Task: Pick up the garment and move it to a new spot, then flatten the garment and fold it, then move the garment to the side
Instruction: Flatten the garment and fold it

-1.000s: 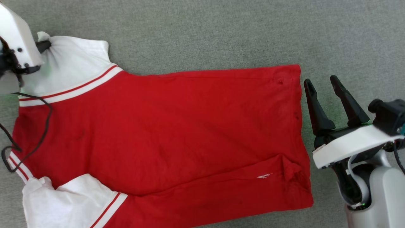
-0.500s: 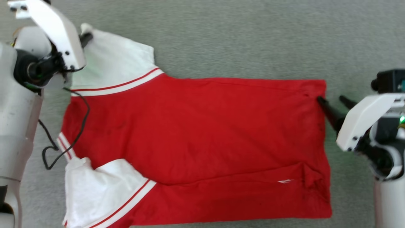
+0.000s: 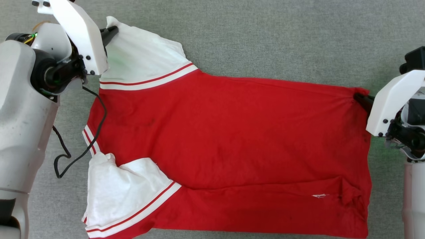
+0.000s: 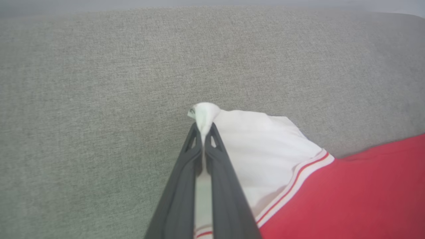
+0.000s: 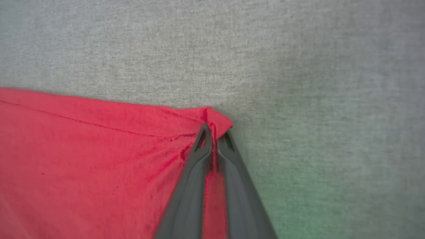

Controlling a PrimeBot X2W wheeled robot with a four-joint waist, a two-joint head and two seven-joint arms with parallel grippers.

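- The grey fabric surface (image 3: 265, 36) is carrying the red jersey shirt (image 3: 232, 132), which is lying spread out across the middle of the head view.
- The left tool (image 3: 113, 31) is clenching the white sleeve end (image 3: 142, 56) at 10 o'clock.
- The right tool (image 3: 361, 99) is pinching the red hem corner (image 5: 217, 119) at 3 o'clock.
- A small white mark (image 3: 319, 196) is showing at 5 o'clock.

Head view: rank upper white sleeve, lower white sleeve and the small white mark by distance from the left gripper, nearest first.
From the left gripper:
1. Upper white sleeve, top left, pinched in it.
2. Lower white sleeve, bottom left.
3. Small white mark, bottom right, by the hem of the garment.
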